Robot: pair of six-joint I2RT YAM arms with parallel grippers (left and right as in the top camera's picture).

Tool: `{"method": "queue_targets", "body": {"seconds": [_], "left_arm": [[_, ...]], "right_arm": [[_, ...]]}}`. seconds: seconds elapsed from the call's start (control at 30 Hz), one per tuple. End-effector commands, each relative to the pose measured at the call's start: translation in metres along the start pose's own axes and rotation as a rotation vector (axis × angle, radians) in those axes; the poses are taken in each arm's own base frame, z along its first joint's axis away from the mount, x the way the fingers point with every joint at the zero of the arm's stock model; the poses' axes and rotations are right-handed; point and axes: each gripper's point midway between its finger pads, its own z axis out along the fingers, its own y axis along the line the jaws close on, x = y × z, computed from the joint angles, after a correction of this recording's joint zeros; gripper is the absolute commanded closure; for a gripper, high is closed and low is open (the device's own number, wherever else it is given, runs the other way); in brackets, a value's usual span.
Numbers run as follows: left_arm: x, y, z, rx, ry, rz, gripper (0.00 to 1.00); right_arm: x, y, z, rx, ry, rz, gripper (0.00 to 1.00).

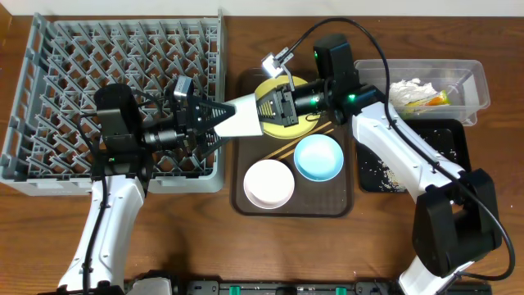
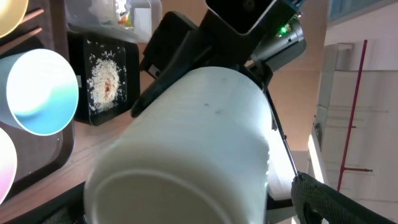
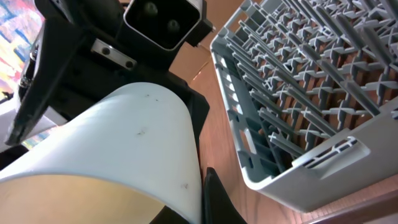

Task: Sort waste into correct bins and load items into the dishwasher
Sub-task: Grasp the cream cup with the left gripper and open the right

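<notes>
The cup (image 1: 244,115) is a plain, pale, smooth-sided tumbler, lying on its side in the air between the two arms, above the gap between the grey rack (image 1: 33,49) and the brown tray (image 1: 344,197). Its flat base faces the left wrist camera, and a few small dark specks mark its wall.

The right end effector (image 1: 274,106) is pressed together on the cup's rim end. The left end effector (image 1: 219,120) is spread wide, one finger on either side of the base end (whether they touch the wall I cannot tell).

Counted:
- One cup, held off the bench (image 1: 205,238).
- One yellow plate (image 1: 307,124), partly hidden under the right arm.
- Two bowls on the brown tray, a light blue one (image 1: 318,157) and a white one (image 1: 268,183).
- Two chopsticks (image 1: 288,149), side by side between the plate and the bowls.
- One clear tub (image 1: 475,82), holding a crumpled tissue (image 1: 409,90) and a green-and-yellow wrapper (image 1: 438,100).
- One black tray (image 1: 450,164), just in front of the tub, with beige crumbs (image 1: 381,172) scattered on it.
- One rack, with nothing standing among its pegs.
</notes>
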Motion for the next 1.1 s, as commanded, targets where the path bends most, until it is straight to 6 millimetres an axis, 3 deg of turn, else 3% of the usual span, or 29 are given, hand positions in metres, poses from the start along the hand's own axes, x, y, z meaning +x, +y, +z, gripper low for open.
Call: {"method": "queue_targets", "body": {"seconds": [0.0, 0.43, 0.53, 0.73, 0.97, 1.07], "left_arm": [[0.0053, -0.0049, 0.0007, 0.017, 0.039, -0.001, 0.08], [0.0061, -0.0053, 0.0007, 0.019, 0.043, 0.000, 0.10], [0.0061, -0.0053, 0.0007, 0.019, 0.043, 0.005, 0.15], [0.0061, -0.0053, 0.0007, 0.019, 0.043, 0.004, 0.41], [0.0055, -0.0051, 0.0007, 0.017, 0.040, 0.005, 0.54], [0.0049, -0.0060, 0.0007, 0.018, 0.038, 0.020, 0.59]], "right_arm": [[0.0025, 0.0079, 0.0069, -0.017, 0.017, -0.055, 0.99], [0.0052, 0.0109, 0.0121, -0.025, 0.028, -0.067, 0.99], [0.0056, 0.0113, 0.0128, -0.026, 0.029, -0.067, 0.99], [0.0060, 0.0118, 0.0135, -0.028, 0.031, -0.067, 0.99], [0.0058, 0.0115, 0.0134, -0.027, 0.030, -0.067, 0.98], [0.0055, 0.0110, 0.0134, -0.023, 0.029, -0.068, 0.82]]}}
